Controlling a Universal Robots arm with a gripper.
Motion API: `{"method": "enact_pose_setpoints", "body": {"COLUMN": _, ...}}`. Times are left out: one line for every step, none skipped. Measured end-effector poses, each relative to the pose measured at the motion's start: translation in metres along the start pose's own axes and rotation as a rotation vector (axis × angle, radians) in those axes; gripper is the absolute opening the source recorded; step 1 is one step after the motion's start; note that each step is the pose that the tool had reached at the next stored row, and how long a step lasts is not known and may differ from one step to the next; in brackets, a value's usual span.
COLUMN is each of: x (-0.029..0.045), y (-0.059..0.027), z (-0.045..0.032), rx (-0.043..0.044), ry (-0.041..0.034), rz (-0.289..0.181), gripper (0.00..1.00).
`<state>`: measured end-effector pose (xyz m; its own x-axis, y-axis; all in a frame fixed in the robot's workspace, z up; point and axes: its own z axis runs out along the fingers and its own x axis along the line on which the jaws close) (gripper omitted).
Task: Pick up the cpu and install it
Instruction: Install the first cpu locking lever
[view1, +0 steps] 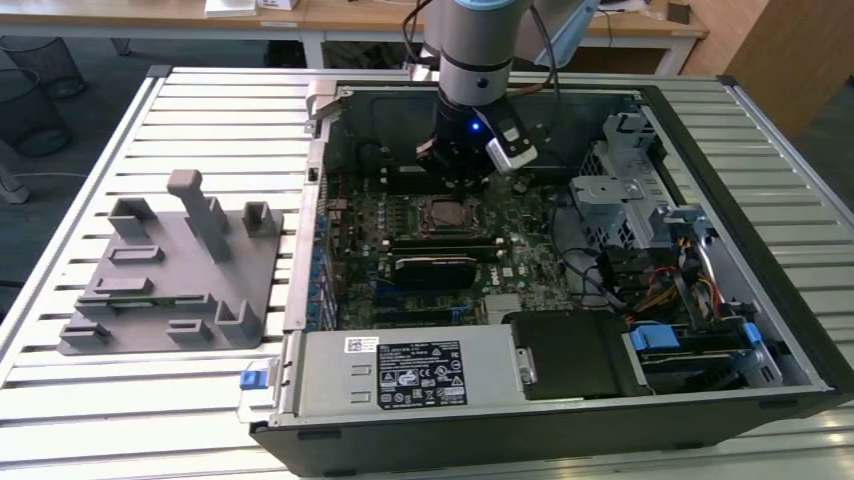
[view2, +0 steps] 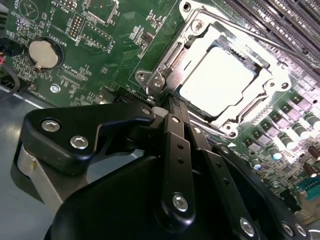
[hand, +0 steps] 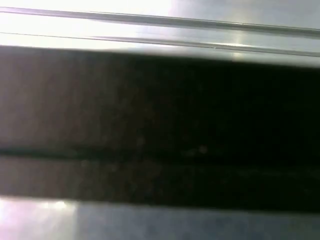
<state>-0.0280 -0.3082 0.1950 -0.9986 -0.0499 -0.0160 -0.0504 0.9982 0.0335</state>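
In the second wrist view the cpu (view2: 216, 82) lies flat inside the socket frame (view2: 165, 65) on the green motherboard (view2: 100, 45), its pale silver top facing up. My gripper (view2: 171, 106) is shut, its black fingers pressed together with nothing seen between them. Their tips sit just off the socket's corner, beside the metal lever catch (view2: 156, 81). In the exterior view the gripper (view1: 461, 178) hangs inside the open computer case, just behind the socket (view1: 445, 211).
The open case (view1: 747, 330) lies on a slatted metal table (view1: 200, 120), holding drive cages, cables and a power supply (view1: 400, 372). A grey plastic tray (view1: 160, 270) with upright posts stands on the exterior view's left. A coin battery (view2: 44, 54) sits on the board.
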Motion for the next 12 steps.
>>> {"method": "enact_pose_setpoints", "body": {"x": 0.0001, "y": -0.0002, "z": -0.0001, "rx": 0.0011, "ry": 0.0004, "rz": 0.000, "gripper": 0.11}}
{"method": "enact_pose_setpoints", "body": {"x": 0.0001, "y": -0.0002, "z": -0.0002, "rx": 0.0013, "ry": 0.0005, "rz": 0.000, "gripper": 0.11}}
{"method": "enact_pose_setpoints", "body": {"x": 0.0001, "y": -0.0002, "z": -0.0003, "rx": 0.0015, "ry": 0.0007, "rz": 0.000, "gripper": 0.11}}
{"method": "enact_pose_setpoints", "body": {"x": 0.0001, "y": -0.0002, "z": -0.0004, "rx": 0.0015, "ry": 0.0008, "rz": 0.000, "gripper": 0.11}}
{"method": "enact_pose_setpoints", "body": {"x": 0.0001, "y": -0.0002, "z": -0.0008, "rx": 0.0011, "ry": 0.0006, "rz": 0.000, "gripper": 0.11}}
{"method": "enact_pose_setpoints", "body": {"x": -0.0001, "y": 0.0001, "z": -0.0011, "rx": 0.0003, "ry": 0.0001, "rz": 0.000, "gripper": 0.11}}
{"method": "enact_pose_setpoints", "body": {"x": -0.0003, "y": 0.0004, "z": -0.0014, "rx": -0.0013, "ry": -0.0008, "rz": 0.000, "gripper": 0.11}}
{"method": "enact_pose_setpoints", "body": {"x": -0.0003, "y": 0.0004, "z": -0.0016, "rx": -0.0009, "ry": -0.0008, "rz": 0.000, "gripper": 0.11}}
{"method": "enact_pose_setpoints", "body": {"x": -0.0003, "y": 0.0004, "z": -0.0018, "rx": -0.0010, "ry": -0.0009, "rz": 0.000, "gripper": 0.11}}
{"method": "enact_pose_setpoints", "body": {"x": -0.0003, "y": 0.0004, "z": -0.0021, "rx": -0.0010, "ry": -0.0008, "rz": 0.000, "gripper": 0.11}}
{"method": "enact_pose_setpoints", "body": {"x": -0.0003, "y": 0.0004, "z": -0.0026, "rx": -0.0010, "ry": -0.0008, "rz": 0.000, "gripper": 0.11}}
{"method": "enact_pose_setpoints", "body": {"x": -0.0004, "y": 0.0005, "z": -0.0032, "rx": -0.0012, "ry": -0.0009, "rz": 0.000, "gripper": 0.11}}
